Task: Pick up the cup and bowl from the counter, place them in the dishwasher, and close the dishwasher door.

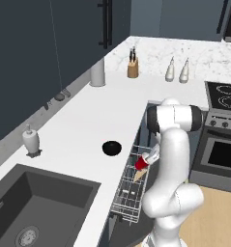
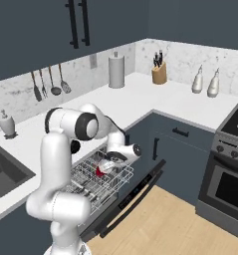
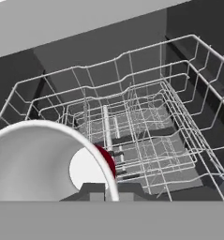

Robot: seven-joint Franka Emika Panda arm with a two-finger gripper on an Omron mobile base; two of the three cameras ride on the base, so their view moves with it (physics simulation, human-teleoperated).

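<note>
The pincer [image 2: 109, 164], clamped on the red cup [image 1: 141, 164], should lower it gently between the rack [image 3: 146, 140] wires before releasing.

arm [image 2: 65, 149]: bent forward, reaching low | claw [image 2: 106, 167]: clamped on cup [image 2: 101, 171]

Nothing to read here: no lettering, labels, brand marks or numbers anywhere, not on any appliance, bottle or cupboard front.
</note>
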